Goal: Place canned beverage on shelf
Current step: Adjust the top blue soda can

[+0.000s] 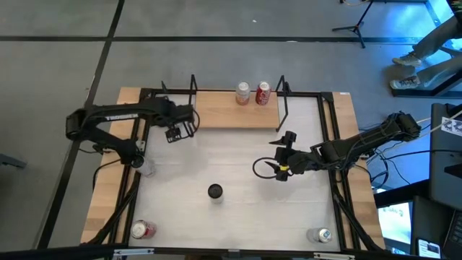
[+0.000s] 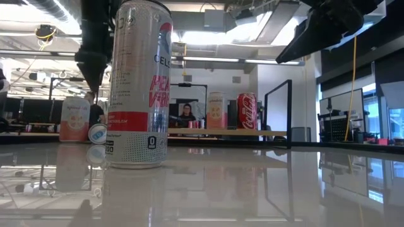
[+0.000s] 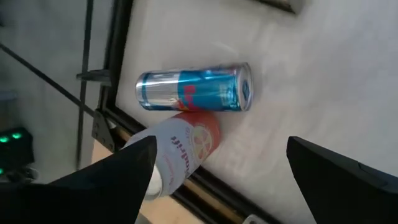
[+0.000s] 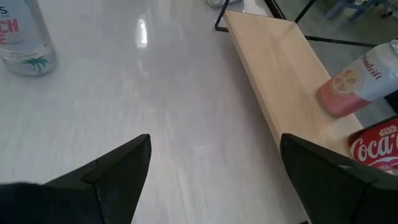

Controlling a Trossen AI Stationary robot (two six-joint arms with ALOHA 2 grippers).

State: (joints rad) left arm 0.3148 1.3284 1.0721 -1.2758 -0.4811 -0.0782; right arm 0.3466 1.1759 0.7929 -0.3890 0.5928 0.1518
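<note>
The tall white can (image 1: 215,191) stood upright on the table (image 1: 238,217), near the middle, and I took my bearings from it. In the low view that can (image 2: 139,85) filled the foreground.

Off to its left and nearer the front, a red can (image 1: 142,230) lay at the table's corner; off to its right, a silvery can (image 1: 322,235) lay at the other front corner.

To the right of the white can and a little beyond it hung the right gripper (image 1: 282,167), jaws spread wide and holding nothing. Its wrist view showed the white can (image 4: 25,37) ahead across bare tabletop.

Beyond the white can and to its left hovered the left gripper (image 1: 173,133), jaws likewise wide and empty, near the shelf's left end. Its wrist camera looked down on a blue can (image 3: 196,87) lying on its side, touching a pale orange can (image 3: 183,149).

Farthest from the white can, along the back edge, sat the shelf (image 1: 224,112), a light wood board with black rod uprights. A pale can (image 1: 243,93) and a red cola can (image 1: 263,92) stood upright on it, side by side, toward its right end.
</note>
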